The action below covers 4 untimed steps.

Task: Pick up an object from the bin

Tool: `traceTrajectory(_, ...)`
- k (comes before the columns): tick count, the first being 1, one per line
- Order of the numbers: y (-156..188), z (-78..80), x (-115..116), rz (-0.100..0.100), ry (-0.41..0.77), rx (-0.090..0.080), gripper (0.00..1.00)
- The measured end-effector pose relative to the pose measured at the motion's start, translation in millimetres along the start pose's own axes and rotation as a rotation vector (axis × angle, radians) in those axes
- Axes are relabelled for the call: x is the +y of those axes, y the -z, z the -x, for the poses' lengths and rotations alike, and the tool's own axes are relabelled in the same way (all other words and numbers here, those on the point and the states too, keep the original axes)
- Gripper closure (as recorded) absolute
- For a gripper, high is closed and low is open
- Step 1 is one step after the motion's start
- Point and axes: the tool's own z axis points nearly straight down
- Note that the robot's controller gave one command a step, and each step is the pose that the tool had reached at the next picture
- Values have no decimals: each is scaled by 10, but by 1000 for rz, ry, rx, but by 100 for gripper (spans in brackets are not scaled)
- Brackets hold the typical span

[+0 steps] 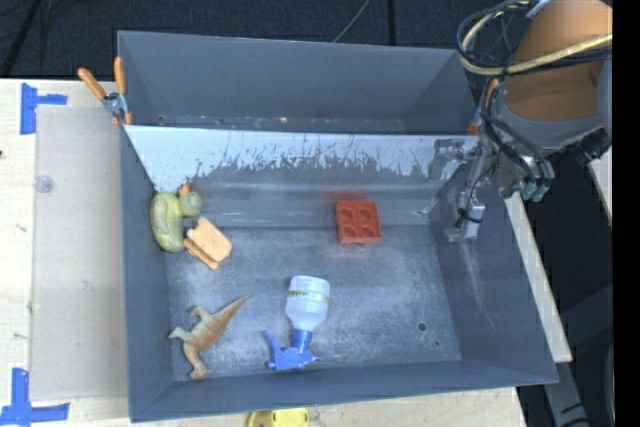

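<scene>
Left of the gripper [466, 213] lies a red brick [358, 222]; well apart.

The arm [560, 120] comes in from the right, its orange cover [555, 50] riding high with cables [488, 23] looped round it. Beneath, the wrist [508, 165] slants down and to the left, and the gripper [466, 211] hangs low at its end, pointing downward.
</scene>
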Motion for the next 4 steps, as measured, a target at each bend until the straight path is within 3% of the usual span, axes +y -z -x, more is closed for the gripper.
traceTrajectory(1,52,12,5,-1,2,-7,0)
traceTrajectory(2,-608,1,366,-1,21,-8,0)
traceTrajectory(3,-821,-17,614,1,-136,2,0)
traceTrajectory(4,-855,2,736,-1,-89,-8,0)
